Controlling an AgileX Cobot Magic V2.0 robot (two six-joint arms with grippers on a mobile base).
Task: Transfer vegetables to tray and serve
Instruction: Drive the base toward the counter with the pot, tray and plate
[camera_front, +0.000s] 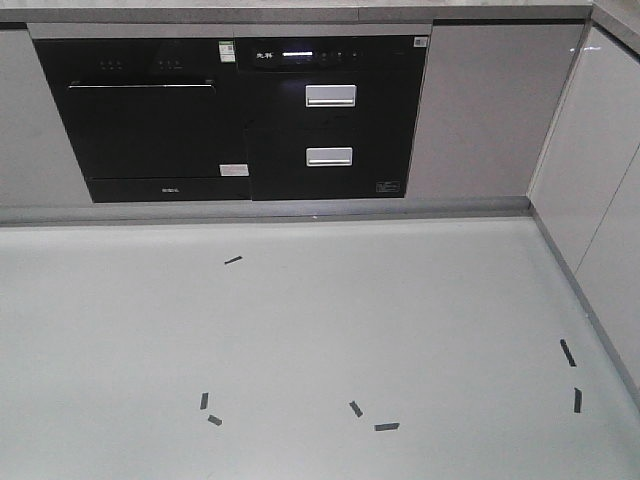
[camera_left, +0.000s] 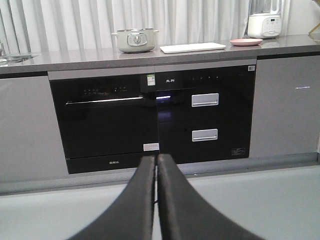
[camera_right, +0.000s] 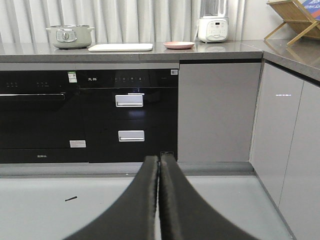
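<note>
Well short of the counter (camera_left: 75, 56), left gripper (camera_left: 156, 157) and right gripper (camera_right: 159, 157) sit pressed together and empty, likely tucked for the drive toward the tray (camera_left: 193, 47).

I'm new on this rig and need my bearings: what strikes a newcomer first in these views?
Glossy black built-in appliances, side by side in the grey cabinets, dominate every view. On the counter above sit a pale green lidded pot, the white tray and a pink plate in a row. The left gripper and right gripper each fill their wrist view's foreground, jaws shut on nothing.
</note>
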